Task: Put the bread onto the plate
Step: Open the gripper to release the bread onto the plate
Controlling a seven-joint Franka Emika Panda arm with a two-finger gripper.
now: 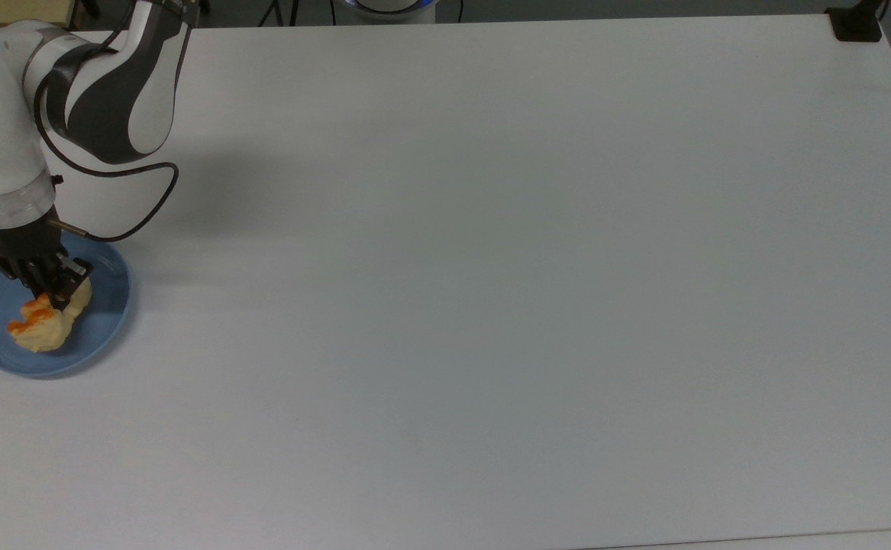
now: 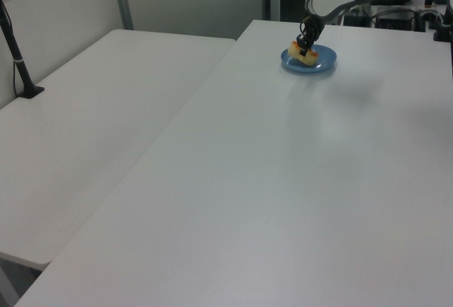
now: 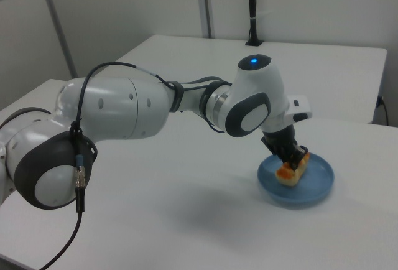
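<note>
1. Nearest us, the table (image 1: 491, 305) lies bare.
2. Further off, the bread (image 1: 46, 325) sits low inside the plate (image 1: 105, 325), seemingly touching its floor.
3. The gripper (image 1: 56, 294) pinches the roll from above.
4. Best now: part the fingers gently, then lift straight up so nothing drags.

In the top view the white and grey arm (image 1: 101, 92) enters from the 11 o'clock corner and bends down toward 8 o'clock. Its black claw (image 1: 52, 294) points downward with both fingers closed on the bread (image 1: 44, 328). In the right view the wrist hangs steeply, claw (image 3: 292, 158) lowest.
</note>
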